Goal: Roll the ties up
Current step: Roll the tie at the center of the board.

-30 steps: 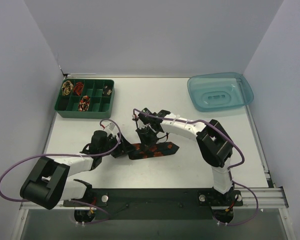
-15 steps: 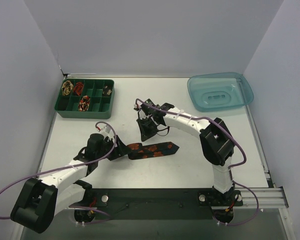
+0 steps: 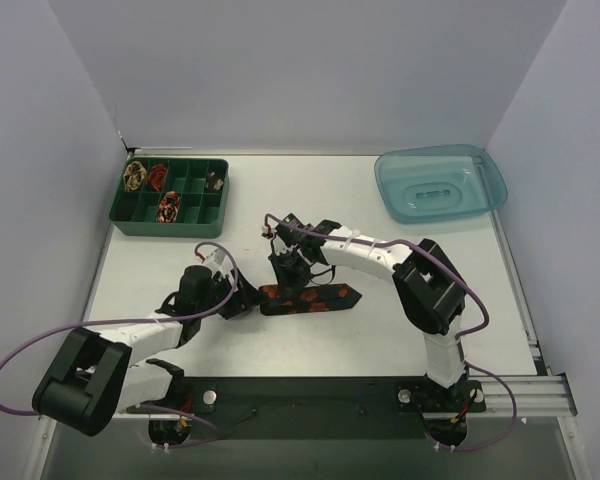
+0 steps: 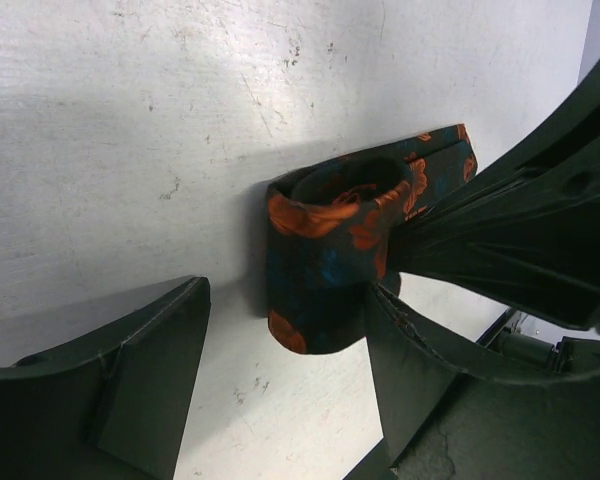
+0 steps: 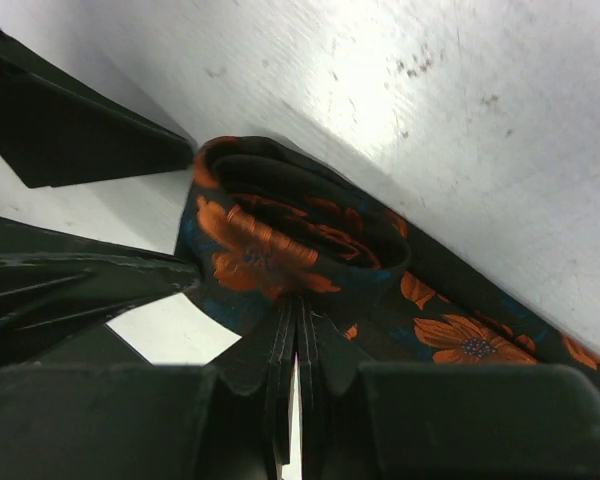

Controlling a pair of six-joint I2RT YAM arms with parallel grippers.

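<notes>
A dark tie [image 3: 318, 297] with an orange flower pattern lies flat mid-table, its left end wound into a short roll [image 4: 332, 245], which also shows in the right wrist view [image 5: 280, 235]. My left gripper [image 3: 243, 301] is open with a finger on each side of the roll [image 4: 285, 395]; the roll touches the right finger [image 4: 420, 370]. My right gripper [image 3: 289, 279] is shut, its closed tips [image 5: 298, 325] resting against the roll's side wall. Several small coiled ties [image 3: 167, 207] sit in the green tray.
A green divided tray [image 3: 193, 197] stands at the back left. A clear blue tub [image 3: 440, 185] stands at the back right. White walls close the table on three sides. Purple cables loop from both arms.
Half a second ago the right gripper was lifted behind the tie; now it is down again on the rolled end. The left gripper has closed in around the roll.
</notes>
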